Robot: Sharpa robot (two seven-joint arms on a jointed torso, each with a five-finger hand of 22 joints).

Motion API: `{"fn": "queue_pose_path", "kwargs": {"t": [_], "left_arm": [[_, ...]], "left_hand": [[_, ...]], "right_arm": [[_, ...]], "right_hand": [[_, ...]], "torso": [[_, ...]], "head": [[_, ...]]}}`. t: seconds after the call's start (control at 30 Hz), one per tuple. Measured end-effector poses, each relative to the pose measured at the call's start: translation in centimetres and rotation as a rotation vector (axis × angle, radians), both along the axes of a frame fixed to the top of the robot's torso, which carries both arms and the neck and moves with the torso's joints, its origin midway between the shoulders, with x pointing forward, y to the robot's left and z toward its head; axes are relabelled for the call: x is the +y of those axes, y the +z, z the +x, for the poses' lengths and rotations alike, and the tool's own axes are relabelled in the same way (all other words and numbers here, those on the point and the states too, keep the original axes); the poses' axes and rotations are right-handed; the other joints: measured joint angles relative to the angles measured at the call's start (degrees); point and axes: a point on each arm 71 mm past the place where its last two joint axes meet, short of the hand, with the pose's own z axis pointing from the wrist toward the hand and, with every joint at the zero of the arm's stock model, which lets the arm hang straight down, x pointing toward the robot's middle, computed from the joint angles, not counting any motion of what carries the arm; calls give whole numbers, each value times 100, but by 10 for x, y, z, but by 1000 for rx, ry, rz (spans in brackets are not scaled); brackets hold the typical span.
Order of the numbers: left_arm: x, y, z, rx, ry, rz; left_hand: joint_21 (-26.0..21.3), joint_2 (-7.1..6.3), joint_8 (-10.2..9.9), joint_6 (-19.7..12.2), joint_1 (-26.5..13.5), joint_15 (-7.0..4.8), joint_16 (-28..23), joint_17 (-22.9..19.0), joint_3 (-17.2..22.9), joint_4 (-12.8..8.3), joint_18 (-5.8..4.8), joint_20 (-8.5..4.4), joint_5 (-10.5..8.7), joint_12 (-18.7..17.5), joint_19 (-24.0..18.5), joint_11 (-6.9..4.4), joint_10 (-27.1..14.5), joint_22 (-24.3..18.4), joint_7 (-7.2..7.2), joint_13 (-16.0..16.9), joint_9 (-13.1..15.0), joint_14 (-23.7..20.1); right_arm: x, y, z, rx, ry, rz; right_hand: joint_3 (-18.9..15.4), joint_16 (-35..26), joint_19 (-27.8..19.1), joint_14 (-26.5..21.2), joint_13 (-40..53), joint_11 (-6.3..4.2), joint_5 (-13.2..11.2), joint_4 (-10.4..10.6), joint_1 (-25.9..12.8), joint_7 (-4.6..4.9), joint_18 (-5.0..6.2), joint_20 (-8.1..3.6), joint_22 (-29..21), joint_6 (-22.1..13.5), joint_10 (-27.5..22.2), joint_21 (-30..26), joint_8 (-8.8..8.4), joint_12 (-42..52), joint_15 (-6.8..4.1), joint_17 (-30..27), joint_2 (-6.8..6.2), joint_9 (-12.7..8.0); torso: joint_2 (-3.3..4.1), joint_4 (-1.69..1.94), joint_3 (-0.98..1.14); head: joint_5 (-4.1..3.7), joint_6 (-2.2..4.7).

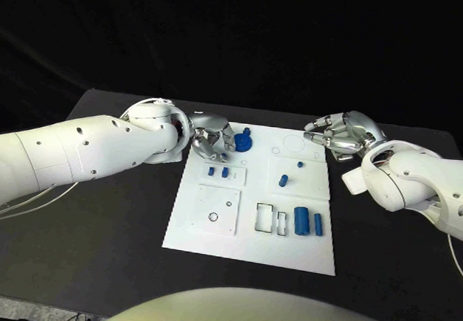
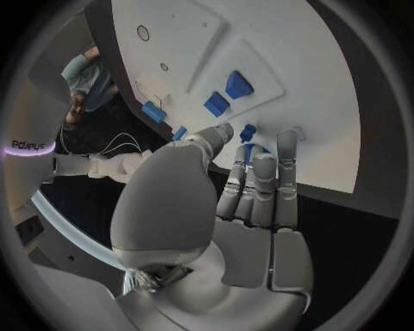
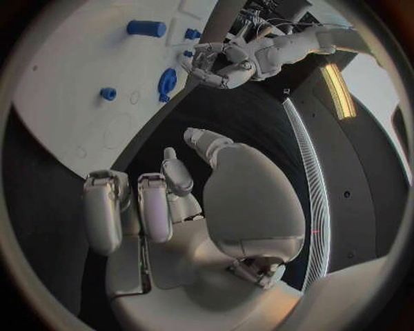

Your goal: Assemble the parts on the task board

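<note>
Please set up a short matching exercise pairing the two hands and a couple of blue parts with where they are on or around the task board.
Things:
1. left hand
2. right hand
3. two blue cylinders
4. two small blue pegs

Places:
A. near right part of the task board
B. over the board's far left corner
C. raised oblong plate at the left
D. beyond the board's far right corner

Pairs: 1-B, 2-D, 3-A, 4-C

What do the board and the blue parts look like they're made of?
Board: likely matte white plastic; flat, with no glare and shallow raised panels. Blue parts: probably plastic, possibly printed; uniform colour, dull sheen. Neither can be told for sure.
</note>
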Motion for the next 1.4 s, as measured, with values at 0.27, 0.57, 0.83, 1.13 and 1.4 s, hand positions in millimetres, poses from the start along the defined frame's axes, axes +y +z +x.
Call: {"fn": "queue_pose_path", "kwargs": {"t": [0.27,0.57,0.83,1.13,1.4], "left_arm": [[17,15,-2,5,51,-143],[53,38,-7,96,186,-431],[74,43,-12,265,333,-733],[87,41,-19,385,417,-945],[86,41,-23,425,414,-1016]], "left_hand": [[-54,57,0,113,57,6,-94,-444,-26,38,-1,0,0,89,0,2,-21,-49,155,-19,0,-241],[-741,140,-83,176,60,-22,-1308,-1383,261,147,0,-9,0,112,-154,-17,175,-486,422,-281,-47,-694],[-963,388,20,416,84,-149,-1642,-1496,365,158,0,-123,0,354,-41,-163,908,-677,346,-262,67,-566],[-965,425,88,487,123,-239,-1642,-1434,269,62,0,-182,0,644,63,-266,1070,-708,274,-89,235,-476],[-987,425,88,441,123,-238,-1665,-1420,269,62,0,-182,0,669,63,-257,1032,-720,277,-65,265,-476]], "right_arm": [[-5,0,0,-2,-6,-11],[-13,2,0,-50,32,-91],[-9,5,-2,-169,160,-303],[10,2,-8,-246,309,-585],[21,-3,-10,-244,357,-729]], "right_hand": [[117,-322,-33,0,-1718,-8,0,12,26,-4,93,-33,1,-60,-1258,-438,68,-1528,0,-216,-26,-16],[517,-822,-225,-137,-3350,30,0,-288,276,-34,181,-39,4,-66,-1488,-834,178,-3380,10,-901,-214,-38],[680,-798,-174,-52,-4675,28,0,-526,387,-35,181,52,3,-65,-1491,-730,166,-4887,93,-888,-325,-147],[636,-764,-174,-30,-4931,26,0,-601,342,-38,181,52,2,-62,-1493,-708,144,-5080,70,-845,-419,-203],[598,-764,-131,-30,-5142,25,0,-569,319,-39,182,51,2,-62,-1494,-703,92,-5216,70,-909,-441,-267]], "torso": [[-5,-6,-3],[-17,10,5],[-23,19,3],[-16,15,9],[-10,12,5]], "head": [[-25,0],[-39,15],[-66,70],[-344,133],[-409,137]]}}
